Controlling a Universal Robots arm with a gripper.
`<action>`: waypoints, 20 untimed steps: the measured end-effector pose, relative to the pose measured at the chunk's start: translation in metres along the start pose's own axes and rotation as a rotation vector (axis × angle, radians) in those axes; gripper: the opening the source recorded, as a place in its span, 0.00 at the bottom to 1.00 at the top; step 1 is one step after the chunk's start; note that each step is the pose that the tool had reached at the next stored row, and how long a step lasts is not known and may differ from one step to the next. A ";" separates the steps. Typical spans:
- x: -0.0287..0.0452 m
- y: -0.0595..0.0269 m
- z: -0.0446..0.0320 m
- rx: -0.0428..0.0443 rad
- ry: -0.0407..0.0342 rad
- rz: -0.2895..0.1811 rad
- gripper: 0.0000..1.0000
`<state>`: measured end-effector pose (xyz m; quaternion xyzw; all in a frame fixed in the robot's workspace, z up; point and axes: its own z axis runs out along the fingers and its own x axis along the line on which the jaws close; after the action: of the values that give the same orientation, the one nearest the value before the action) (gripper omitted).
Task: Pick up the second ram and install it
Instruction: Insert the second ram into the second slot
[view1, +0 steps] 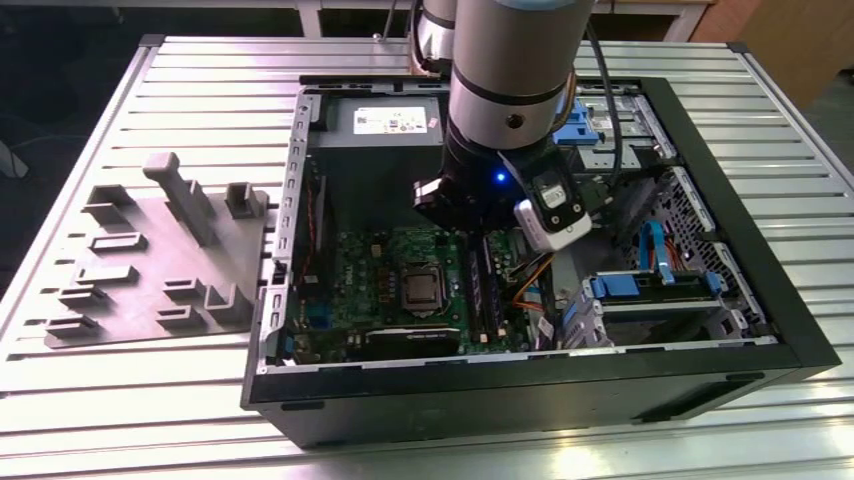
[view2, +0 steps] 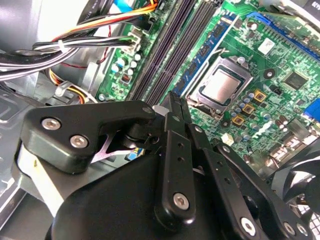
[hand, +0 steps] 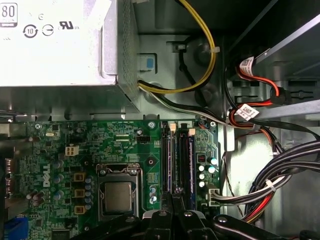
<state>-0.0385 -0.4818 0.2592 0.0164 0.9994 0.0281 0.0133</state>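
While the big grey arm (view1: 514, 70) reaches down into the open computer case (view1: 787, 330), I can see its gripper (view2: 176, 102) low over the green motherboard (hand: 75, 135). Its two black fingers (view2: 170, 150) are pulled in narrow, side by side, with hardly any gap between them. The tips sit right over the long black slots (hand: 166, 160) beside the square chip socket (hand: 118, 195). The second ram (view2: 201, 66) looks to be the thin blue-green stick standing on its edge in the row of slots, on the side nearest the chip socket. The finger tips are just at its near end. I cannot tell if they press on it or only hang close above it. Bundles of cables (hand: 280, 165) in black, red and yellow lie on the other side of the slots from the socket. The silver power box (hand: 55, 45) sits at one end of the case. The case rests on a ribbed metal table (view1: 134, 400), and a grey tray (view1: 147, 260) with little blocks lies beside it, on the exterior view's left.
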 end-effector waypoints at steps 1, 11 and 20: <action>0.0000 0.0000 0.0003 0.0001 0.0000 0.000 0.11; 0.0001 -0.0002 0.0035 0.0001 0.0000 0.000 0.11; -0.0006 -0.0004 0.0078 -0.0001 0.0002 -0.005 0.11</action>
<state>-0.0377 -0.4818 0.2514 0.0141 0.9994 0.0281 0.0132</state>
